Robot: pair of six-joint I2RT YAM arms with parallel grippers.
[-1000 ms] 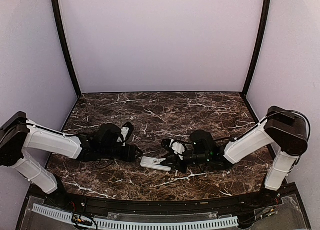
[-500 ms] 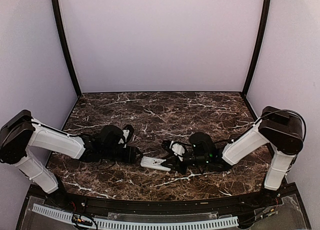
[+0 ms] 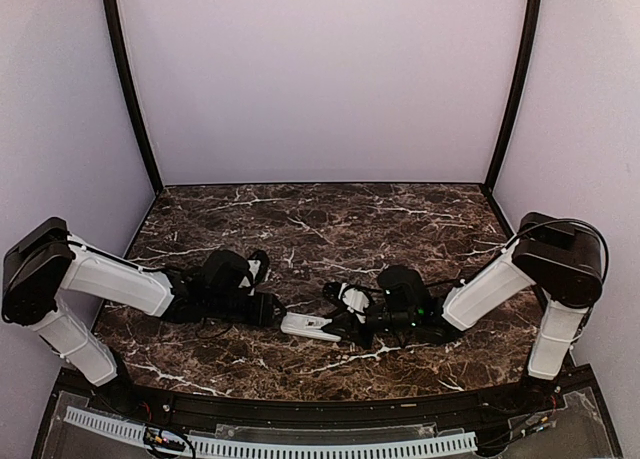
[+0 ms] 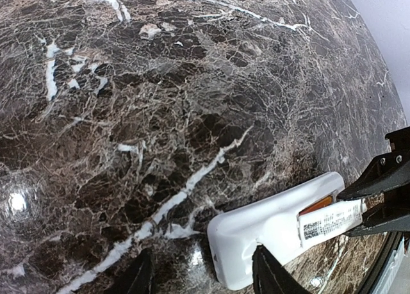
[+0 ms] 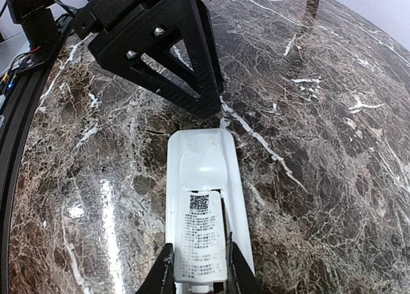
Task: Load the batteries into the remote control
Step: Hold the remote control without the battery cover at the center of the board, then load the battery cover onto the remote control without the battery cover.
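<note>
Remote (image 5: 202,159) lies flat on the marble table (image 5: 320,114), plain back up, between the two arms and near the front edge. A sliver of the orange battery (image 4: 316,205) shows in the bay, mostly hidden under a labelled cover (image 5: 200,233).

Right pincer (image 5: 197,271): jaws set narrow, closed on the sides of that cover at the remote's near end. It looks like a grip on the cover itself rather than on the body.

Left pincer (image 4: 205,278): about half open, nothing between the fingers. One fingertip sits at the remote's rounded far end – touching or just shy, cannot tell.

Handling, as judged:
- Remote is light, hard plastic with a smooth shell, on polished stone, so it should skate at any sideways push. It needs bracing at the rounded end while the cover is pressed home.
- Best hold is across the long flat edges – not the thin cover, which may flex or pop off its catch.
- The battery is small and round, apt to roll if knocked out.
</note>
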